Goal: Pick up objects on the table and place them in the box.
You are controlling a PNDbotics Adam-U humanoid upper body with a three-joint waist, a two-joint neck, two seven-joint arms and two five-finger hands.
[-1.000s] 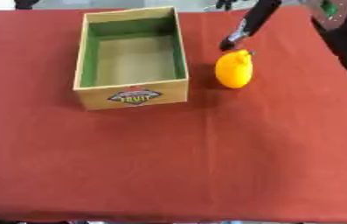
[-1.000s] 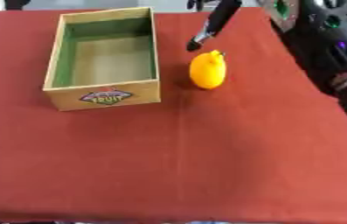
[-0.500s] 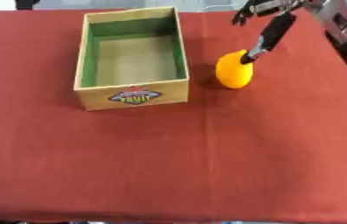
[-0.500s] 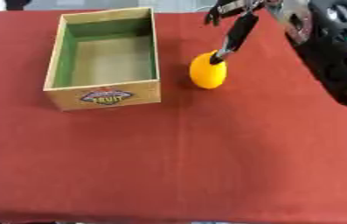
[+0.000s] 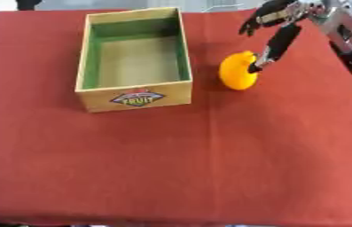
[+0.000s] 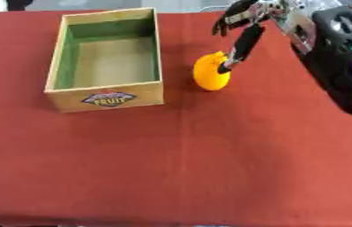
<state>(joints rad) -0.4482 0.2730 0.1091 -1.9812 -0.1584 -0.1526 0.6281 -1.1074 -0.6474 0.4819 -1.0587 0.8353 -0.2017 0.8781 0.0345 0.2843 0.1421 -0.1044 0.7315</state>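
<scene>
A yellow-orange fruit [image 5: 237, 71] lies on the red tablecloth just right of the box. The box [image 5: 134, 94] is wooden with a green inner lining and a "FRUIT" label on its near wall; nothing shows inside it. My right hand [image 5: 275, 21] comes in from the upper right and hangs over the fruit. Its fingers are spread and straight, and one long finger [image 5: 271, 46] points down with its tip touching the fruit's right side. Nothing is held. The left hand shows in neither view.
The red tablecloth [image 5: 178, 159] covers the whole table, with wide bare cloth in front of the box and fruit. My right forearm [image 6: 342, 53] fills the upper right of the right eye view.
My right hand has come down and forward from behind the fruit, and one fingertip now touches the fruit's right side. The fruit and box have stayed put.
</scene>
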